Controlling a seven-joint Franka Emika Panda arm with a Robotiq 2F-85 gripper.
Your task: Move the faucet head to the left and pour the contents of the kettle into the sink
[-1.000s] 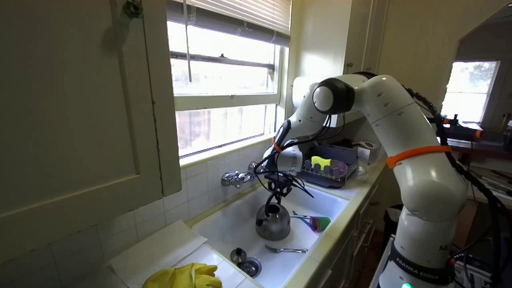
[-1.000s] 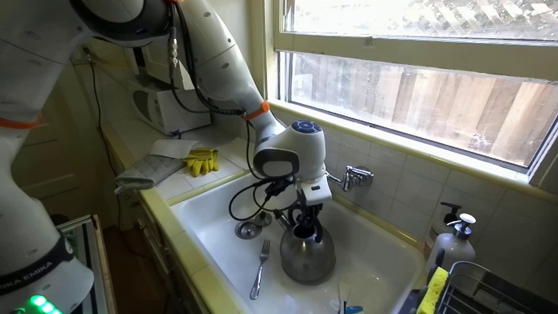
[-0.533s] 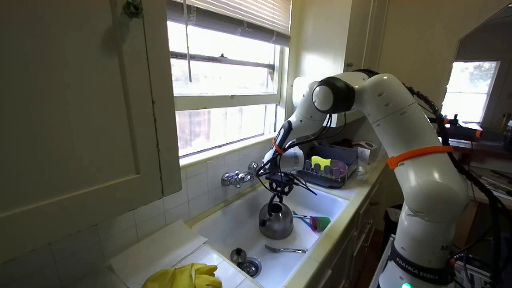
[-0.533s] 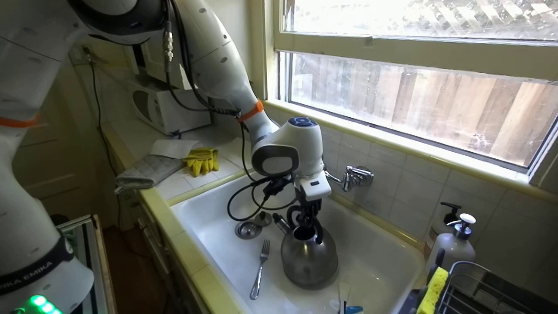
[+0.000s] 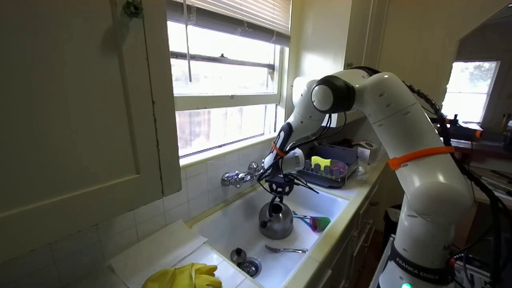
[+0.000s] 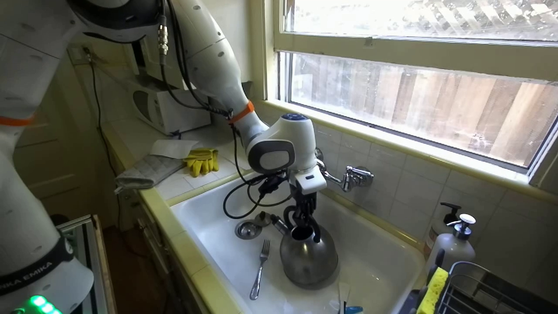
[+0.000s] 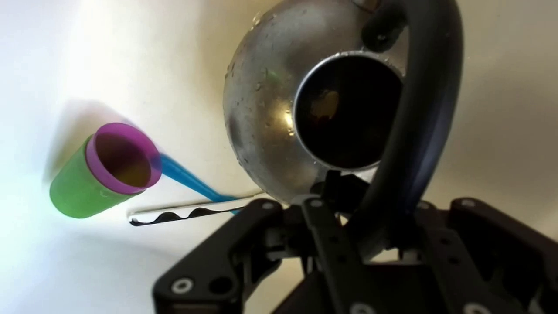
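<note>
The grey kettle [image 5: 276,228] is upright low in the white sink [image 5: 224,230], as it also shows in an exterior view [image 6: 309,264]. I cannot tell whether its base touches the bottom. My gripper [image 5: 280,198] points down at its dark loop handle. In the wrist view the gripper [image 7: 375,211] is closed around the handle [image 7: 429,100], which hides the right fingertip. The kettle's round opening [image 7: 348,113] faces up, dark inside. The chrome faucet head [image 5: 239,179] is on the wall; in an exterior view the wrist covers part of it [image 6: 355,178].
A green and purple cup [image 5: 319,224] and a blue utensil [image 7: 187,179] lie beside the kettle. A fork [image 6: 260,270] lies near the drain [image 6: 248,230] and the kettle's lid [image 5: 238,255]. A dish rack [image 5: 328,170] and soap bottles [image 6: 453,244] stand beyond the rim.
The kettle and gripper have shifted slightly together toward the dish rack. In the last half second the wrist has tilted and drawn back a little, uncovering more of the faucet; the kettle has hardly moved.
</note>
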